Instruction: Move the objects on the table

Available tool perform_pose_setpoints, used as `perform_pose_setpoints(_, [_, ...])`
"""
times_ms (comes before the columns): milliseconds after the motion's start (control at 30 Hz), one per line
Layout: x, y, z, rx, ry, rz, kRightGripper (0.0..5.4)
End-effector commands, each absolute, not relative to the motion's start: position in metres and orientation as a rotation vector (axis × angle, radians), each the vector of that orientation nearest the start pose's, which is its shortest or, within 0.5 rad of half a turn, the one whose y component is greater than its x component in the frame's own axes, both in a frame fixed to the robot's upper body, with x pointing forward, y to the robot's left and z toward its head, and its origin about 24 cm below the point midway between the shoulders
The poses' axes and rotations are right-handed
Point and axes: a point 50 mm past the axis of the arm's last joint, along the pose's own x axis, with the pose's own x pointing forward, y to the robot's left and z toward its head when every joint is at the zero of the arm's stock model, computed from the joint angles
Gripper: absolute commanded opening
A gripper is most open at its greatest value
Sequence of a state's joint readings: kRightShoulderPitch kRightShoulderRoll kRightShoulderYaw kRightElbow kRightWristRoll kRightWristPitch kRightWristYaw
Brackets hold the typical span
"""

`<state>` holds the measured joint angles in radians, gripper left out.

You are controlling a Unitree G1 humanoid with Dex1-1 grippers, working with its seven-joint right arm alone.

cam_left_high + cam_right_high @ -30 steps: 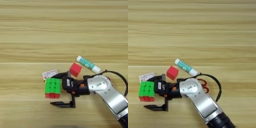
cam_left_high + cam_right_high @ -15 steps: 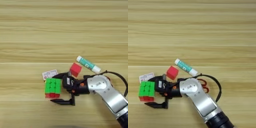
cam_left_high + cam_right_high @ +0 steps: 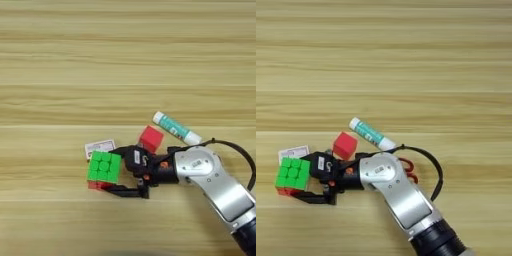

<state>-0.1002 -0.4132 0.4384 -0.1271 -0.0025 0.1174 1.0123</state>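
Looking from the left eye, the puzzle cube [image 3: 104, 168] sits left of the red cube [image 3: 151, 138] with the flat box [image 3: 99, 146] just behind it, and the right gripper [image 3: 118, 171] has its fingers closed on the cube's far and near sides, gripping it. From the right eye, the near finger [image 3: 315, 198] lies along the cube's near edge. I judge it light, rigid and smooth-sided, best pinched across opposite flat faces.

Bare table [image 3: 125, 60] lies open beyond the gripper [image 3: 112, 170] and to its left. The puzzle cube [image 3: 104, 167] fills the space between its fingers. The flat box [image 3: 100, 146] borders the far finger; the red cube [image 3: 151, 139] and glue stick [image 3: 176, 127] crowd the wrist's far side.
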Motion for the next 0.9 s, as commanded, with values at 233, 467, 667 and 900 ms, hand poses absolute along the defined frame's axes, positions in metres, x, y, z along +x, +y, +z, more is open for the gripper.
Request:
perform_pose_setpoints(233, [0.234,-0.098,0.094,-0.444,-0.008,1.338,3.36])
perform_pose_setpoints(467, [0.251,-0.121,0.121,-0.441,-0.076,1.211,3.36])
perform_pose_setpoints(667, [0.267,-0.139,0.133,-0.417,-0.096,1.085,3.36])
perform_pose_setpoints(900, [0.292,-0.127,0.119,-0.338,-0.039,0.938,3.36])
